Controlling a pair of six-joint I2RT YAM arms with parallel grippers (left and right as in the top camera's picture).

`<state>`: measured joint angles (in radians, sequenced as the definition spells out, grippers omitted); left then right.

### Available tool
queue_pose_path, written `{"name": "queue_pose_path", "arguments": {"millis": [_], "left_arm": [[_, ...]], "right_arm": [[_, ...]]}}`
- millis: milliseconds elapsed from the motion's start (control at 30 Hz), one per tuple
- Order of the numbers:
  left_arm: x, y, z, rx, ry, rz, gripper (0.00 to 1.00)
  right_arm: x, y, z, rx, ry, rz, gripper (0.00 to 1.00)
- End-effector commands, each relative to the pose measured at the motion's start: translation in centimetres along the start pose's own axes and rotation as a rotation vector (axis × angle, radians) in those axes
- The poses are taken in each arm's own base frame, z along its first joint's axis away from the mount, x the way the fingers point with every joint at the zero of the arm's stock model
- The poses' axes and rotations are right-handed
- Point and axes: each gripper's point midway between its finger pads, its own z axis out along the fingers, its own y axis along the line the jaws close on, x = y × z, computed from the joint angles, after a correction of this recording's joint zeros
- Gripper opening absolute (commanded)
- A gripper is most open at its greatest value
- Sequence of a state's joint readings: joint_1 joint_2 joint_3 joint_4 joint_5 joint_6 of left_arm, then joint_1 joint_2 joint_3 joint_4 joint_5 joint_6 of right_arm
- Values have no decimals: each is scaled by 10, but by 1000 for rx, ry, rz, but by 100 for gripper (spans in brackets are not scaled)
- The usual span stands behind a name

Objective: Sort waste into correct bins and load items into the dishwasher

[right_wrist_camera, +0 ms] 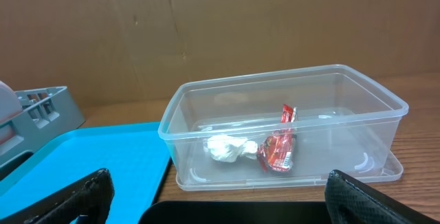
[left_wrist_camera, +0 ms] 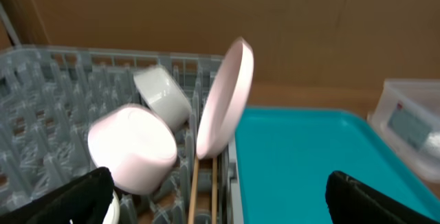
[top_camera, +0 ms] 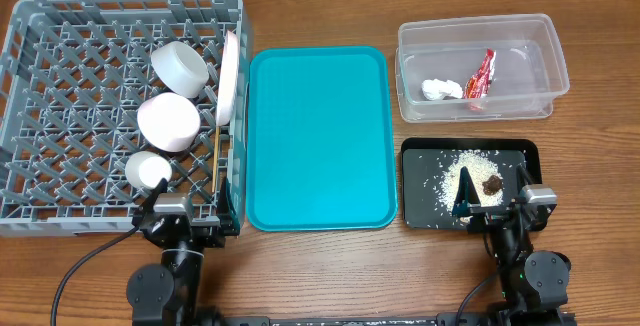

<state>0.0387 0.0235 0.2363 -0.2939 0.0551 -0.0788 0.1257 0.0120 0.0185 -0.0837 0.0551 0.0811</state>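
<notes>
Your left gripper (top_camera: 188, 216) sits at the near edge of the dish rack (top_camera: 60, 66), jaws spread wide with nothing between them. Just ahead of it, the two chopsticks (left_wrist_camera: 194, 189) lie in the rack's right-hand lane, running away from you. The round white plate (left_wrist_camera: 227, 100) stands on edge above them, leaning a little. Left of the plate, the pink bowl (left_wrist_camera: 134, 148) and the pale grey-green bowl (left_wrist_camera: 161, 97) rest on the pegs. The small white cup (top_camera: 148, 170) is the item nearest the gripper, a little to its left.

Your right gripper (top_camera: 493, 201) is at the near edge of the black tray (top_camera: 425, 216), jaws likewise spread and holding nothing. From overhead, the rice grains (top_camera: 458, 178) and the brown lump (top_camera: 491, 183) show on the tray between and around the fingers, the lump roughly in line with the gap. Neither finger touches the tray. Farther ahead is the clear tub (right_wrist_camera: 385, 100), with the red wrapper (right_wrist_camera: 278, 148) and the white tissue (right_wrist_camera: 227, 148) side by side on its floor, touching or nearly so. The teal tray (top_camera: 318, 136) lies between the rack and the two bins.
</notes>
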Motion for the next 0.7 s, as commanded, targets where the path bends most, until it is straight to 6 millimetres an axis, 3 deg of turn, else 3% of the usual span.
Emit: {"name": "queue_pose_path", "arguments": {"millis": [0, 267, 667], "left_arm": [[-1, -1, 3, 8, -46, 7, 100], [-12, -16, 11, 94, -212, 110, 100], [25, -17, 20, 115, -122, 114, 100]], "right_arm": [[2, 0, 0, -2, -2, -3, 100], [2, 0, 0, -2, -1, -3, 100], [2, 0, 0, -2, -1, -3, 100]]}}
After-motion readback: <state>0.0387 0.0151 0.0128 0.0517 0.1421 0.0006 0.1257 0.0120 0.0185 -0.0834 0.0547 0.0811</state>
